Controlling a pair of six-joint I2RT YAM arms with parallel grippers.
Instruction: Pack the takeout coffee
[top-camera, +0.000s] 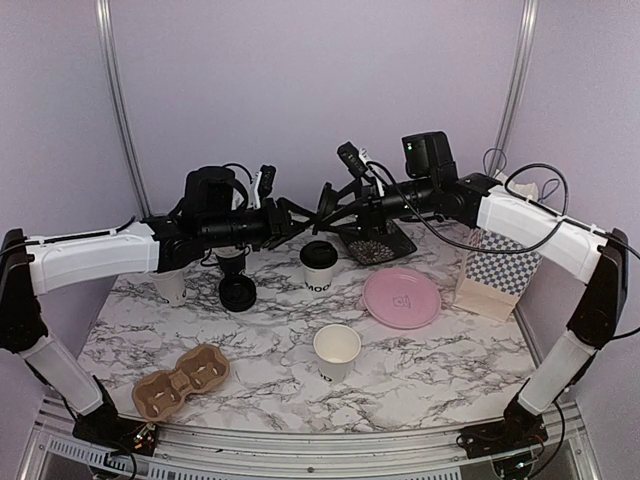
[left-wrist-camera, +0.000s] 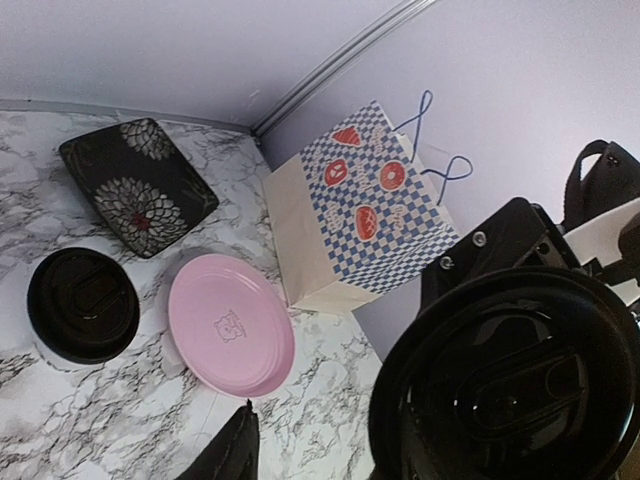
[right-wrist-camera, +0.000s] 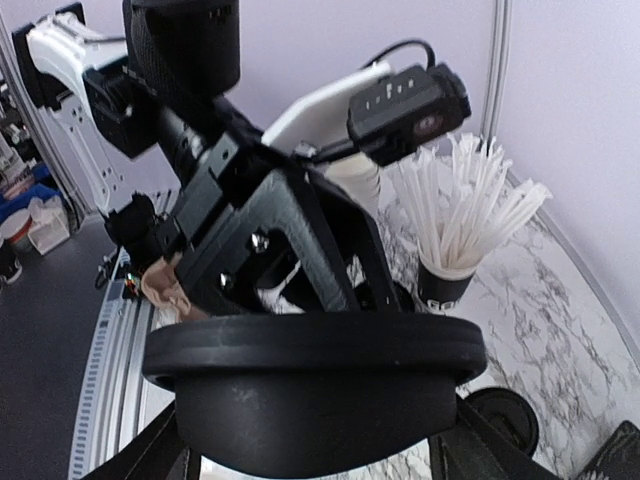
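Mid-air over the tabletop (top-camera: 450, 370), the right tool (right-wrist-camera: 310, 440) clasps a black lid (right-wrist-camera: 310, 352) by its rim. The left tool (top-camera: 308, 212), opposite, stands parted, clear of it.

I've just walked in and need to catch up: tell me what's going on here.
The two arms meet in mid-air over the back of the table with a black lid between them, apparently a handover. The lid sits between the fingers of the right gripper. The left gripper is right beside it, its grip unclear. Below, a lidded coffee cup stands mid-table, an open coffee cup stands nearer the front, and the cardboard carrier holds nothing.
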